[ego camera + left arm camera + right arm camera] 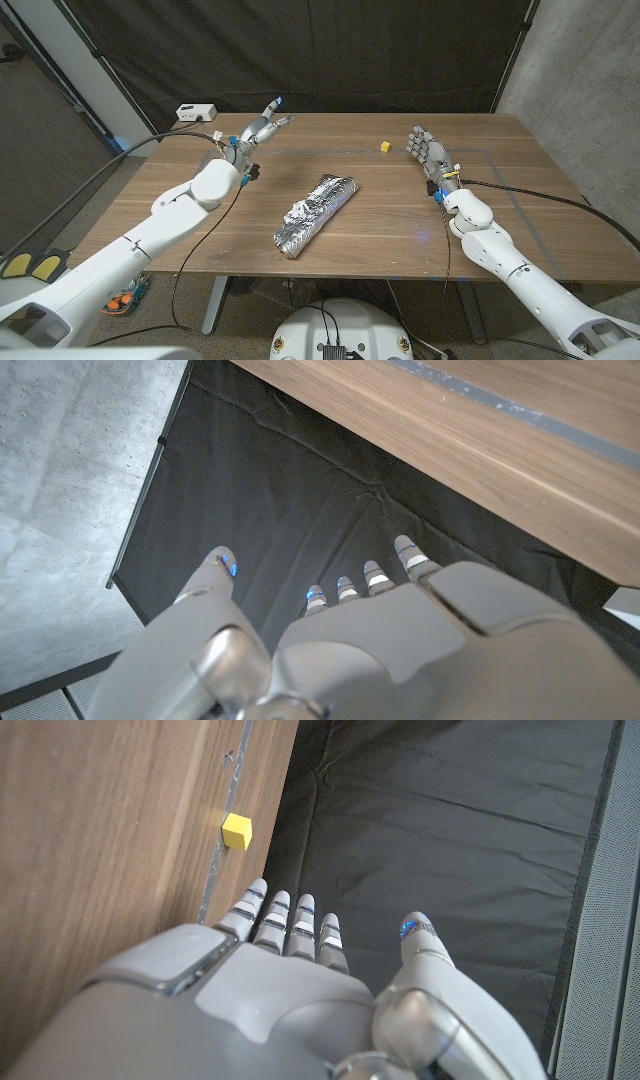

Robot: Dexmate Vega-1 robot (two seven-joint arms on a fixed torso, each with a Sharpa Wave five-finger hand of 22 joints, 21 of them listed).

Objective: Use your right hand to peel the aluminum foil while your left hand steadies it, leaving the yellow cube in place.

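The foil roll point(316, 213) lies on the bench point(400, 230) near its middle, slanting from the near left toward the far right. The cube point(384, 146) sits behind it, toward my right and well apart. My left robot hand point(258, 130) is at the far left of the bench; my right robot hand point(427, 152) is at the far right, near the cube. A box point(196, 113) sits at the far left corner.

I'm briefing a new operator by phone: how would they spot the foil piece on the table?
Start at the wooden table and look to its middle, between the two robot arms. There lies the aluminum foil, a long crinkled silver bundle set diagonally. It is far bigger than the small yellow cube near the far edge, and the only shiny thing there.
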